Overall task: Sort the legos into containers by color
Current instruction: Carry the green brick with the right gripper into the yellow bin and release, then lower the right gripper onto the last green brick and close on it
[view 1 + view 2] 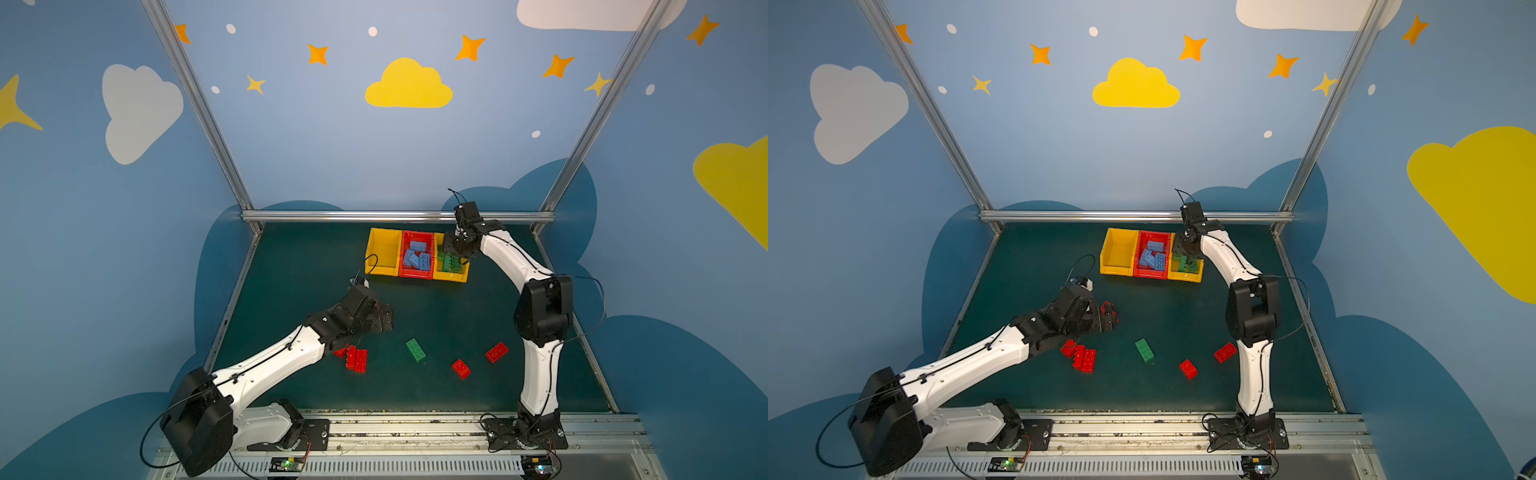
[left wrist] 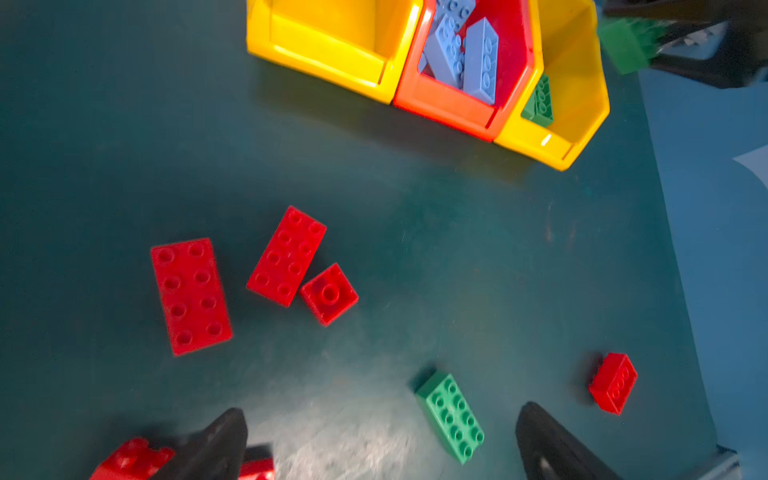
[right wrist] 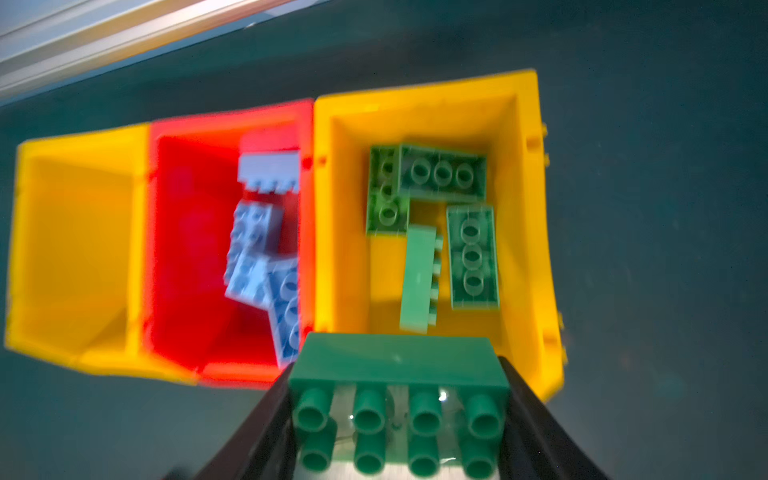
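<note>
Right claw: the right gripper [image 3: 397, 399] pinches the held green brick [image 3: 399, 359] end to end, over the near edge of the right yellow bin [image 3: 536, 249].
Right wrist only: the brick's long axis spans the fingers and eight round studs face the camera. In both top views the gripper hides this.
Left claw: the left gripper [image 2: 380, 415] is spread wide above the mat [image 2: 457, 249].
Bins: glossy plastic. The red bin [image 3: 178, 249] holds light blue bricks [image 3: 253, 249].
Loose: the loose green brick [image 2: 451, 415] lies flat, studs up.

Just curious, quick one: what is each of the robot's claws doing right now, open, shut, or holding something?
Left gripper: open, holding nothing.
Right gripper: shut on a green brick.
</note>
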Robot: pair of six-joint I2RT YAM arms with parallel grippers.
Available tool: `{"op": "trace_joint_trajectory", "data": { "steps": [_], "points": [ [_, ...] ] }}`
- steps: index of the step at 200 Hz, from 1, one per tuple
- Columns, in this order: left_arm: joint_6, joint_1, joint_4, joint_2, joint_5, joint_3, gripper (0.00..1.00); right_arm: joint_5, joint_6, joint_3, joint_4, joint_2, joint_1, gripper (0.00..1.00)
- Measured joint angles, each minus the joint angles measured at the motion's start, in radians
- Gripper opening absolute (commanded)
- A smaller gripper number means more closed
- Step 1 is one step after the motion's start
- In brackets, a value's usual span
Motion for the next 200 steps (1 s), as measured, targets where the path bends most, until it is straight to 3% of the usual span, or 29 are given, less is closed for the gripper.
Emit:
{"op": "trace_joint_trajectory", "data": {
  "steps": [8,26,36,79,132,200],
  "points": [
    [0.007,0.008,-0.001,0.026,0.000,0.025,1.00,-0.007,-0.008,0.052,-0.011,0.052,-0.012,0.48],
    [0.020,0.025,-0.002,0.066,0.002,0.064,1.00,-0.029,-0.022,0.165,-0.041,0.149,-0.031,0.71],
    [0.026,0.036,-0.002,0.080,0.007,0.072,1.00,-0.035,-0.033,0.210,-0.058,0.184,-0.036,0.79],
    [0.033,0.063,-0.022,0.086,0.033,0.074,1.00,-0.048,-0.061,0.215,-0.090,0.164,-0.043,0.87],
    [0.024,0.063,-0.005,-0.106,0.072,-0.064,1.00,-0.040,-0.075,-0.115,-0.077,-0.177,0.042,0.87],
    [-0.032,0.052,-0.036,-0.446,0.097,-0.263,1.00,-0.061,-0.025,-0.734,-0.024,-0.690,0.348,0.87]
  ]
}}
